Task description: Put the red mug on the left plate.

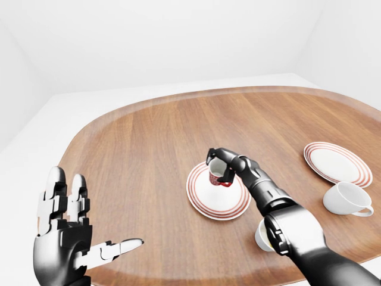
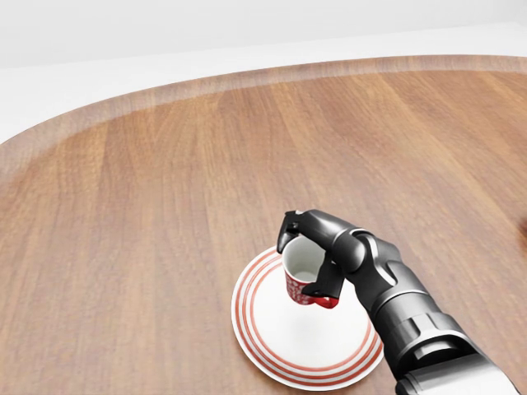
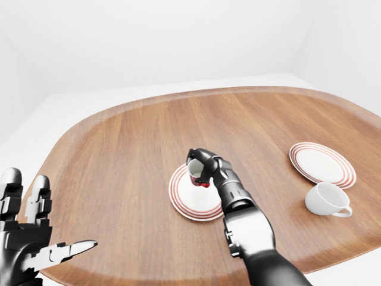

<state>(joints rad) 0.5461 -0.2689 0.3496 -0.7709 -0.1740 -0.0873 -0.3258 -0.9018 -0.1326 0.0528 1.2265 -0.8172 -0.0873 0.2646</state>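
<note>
The red mug, white inside, stands nearly upright over the left plate, a white plate with red rings. My right hand is shut on the mug, fingers wrapped over its rim and side; whether the mug's base touches the plate I cannot tell. In the left-eye view the same mug sits over the plate at the table's middle. My left hand hangs open at the lower left, off the table's edge, holding nothing.
A second ringed plate lies at the right of the wooden table. A white cup lies on its side below it. Another white cup shows partly behind my right forearm.
</note>
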